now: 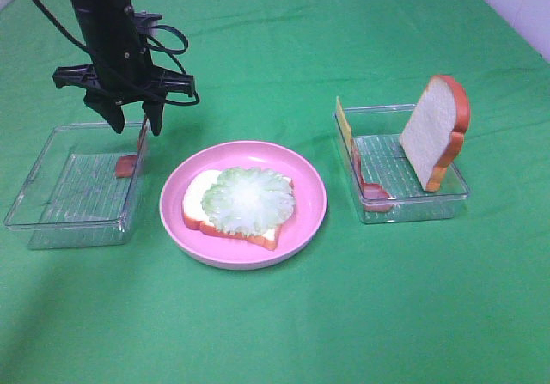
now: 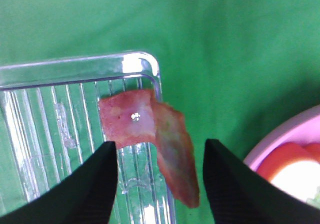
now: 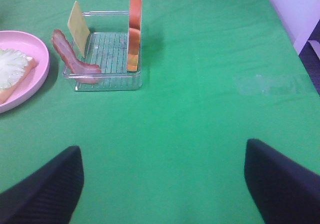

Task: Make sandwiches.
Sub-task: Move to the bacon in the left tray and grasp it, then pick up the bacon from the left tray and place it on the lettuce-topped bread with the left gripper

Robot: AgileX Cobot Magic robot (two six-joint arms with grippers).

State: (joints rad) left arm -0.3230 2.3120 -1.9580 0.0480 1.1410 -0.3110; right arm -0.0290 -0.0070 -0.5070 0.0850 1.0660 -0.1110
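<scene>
Left wrist view shows the bacon (image 2: 145, 129) propped upright against the right wall inside the left tray (image 2: 50, 69), its bottom resting on the tray floor. The left end effector (image 2: 160, 146) is open, with its fingers (image 2: 100, 184) on either side of the strip and apparently not yet touching it. In the exterior view the half-built sandwich, bread (image 1: 196, 202) under lettuce (image 1: 249, 199), sits on the plate (image 1: 314, 186) at frame centre. Cheese (image 1: 344, 119) and the top slice (image 1: 434, 131) stand in the right tray (image 1: 412, 208). For a good grip, I judge it should descend centred on the strip's raised edge, clear of the wall, close firmly, then lift straight. The right end effector (image 3: 165, 154) hovers open over bare bench (image 3: 200, 108).
</scene>
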